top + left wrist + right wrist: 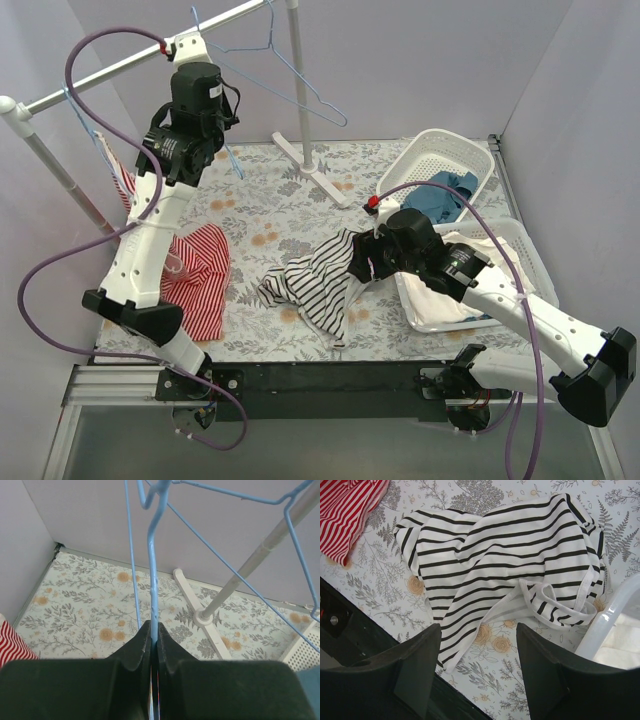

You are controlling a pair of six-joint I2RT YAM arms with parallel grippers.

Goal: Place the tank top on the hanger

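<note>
The black-and-white striped tank top (315, 282) lies crumpled on the flowered table, near the middle front. In the right wrist view it (510, 555) spreads just beyond my fingers, one strap loop towards the right. My right gripper (358, 266) (477, 645) is open and empty, low over the tank top's near edge. My left gripper (218, 138) (154, 630) is raised high at the back left and shut on a thin light-blue wire of a hanger (151, 565). Another light-blue hanger (292, 72) hangs from the rail beside it.
A red-and-white striped garment (195, 265) (350, 510) lies front left. The white rail (130, 62) runs across the back on a pole (298, 80) (250, 565) with a foot (320, 175). Two white baskets (440, 150) (520, 245) stand right; the far one holds blue cloth (445, 195).
</note>
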